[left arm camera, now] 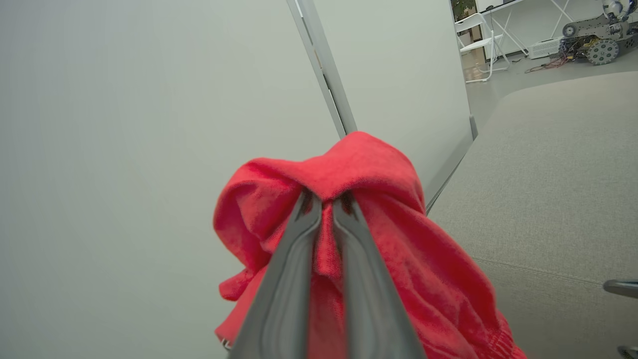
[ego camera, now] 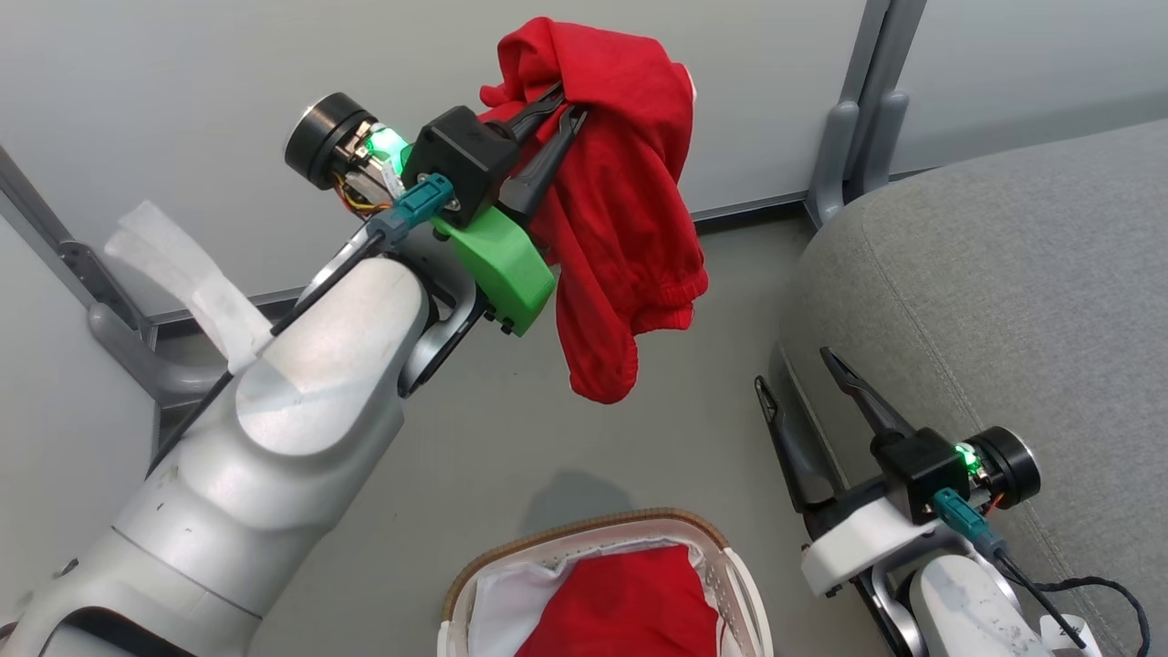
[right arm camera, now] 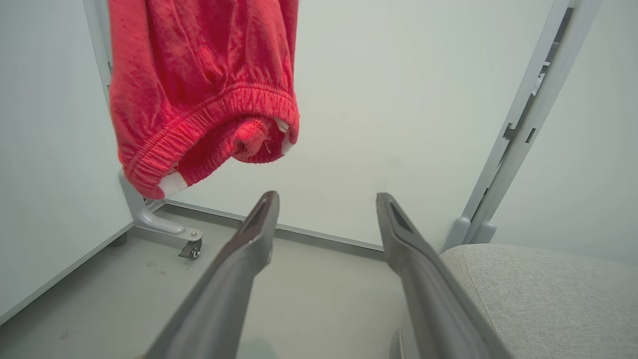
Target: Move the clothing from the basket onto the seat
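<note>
A red garment [ego camera: 630, 210] hangs in the upper middle of the head view, clear of the floor, bunched at the top and drooping into a soft fold with a gathered, ribbed hem at its lower edge. The left gripper [ego camera: 568, 99] is clamped on its topmost bunch, and in the left wrist view the two dark fingers press a ridge of fleecy cloth between them. A second red garment [ego camera: 630, 602] lies in the basket [ego camera: 584, 529] at the bottom centre, on the white lining [ego camera: 511, 593]. The basket's rim is tan and woven-looking.

Between the hanging cloth and the basket is bare grey floor [ego camera: 474, 438]. The seat [ego camera: 1004, 292], grey woven fabric with a rounded corner and a stitched seam, fills the right side. The right gripper [ego camera: 794, 370] sits at the lower right against the seat's edge, its fingers wide apart and holding nothing. Smooth pale wall panels [ego camera: 182, 91] stand behind, joined by a grey metal post [ego camera: 862, 119].
</note>
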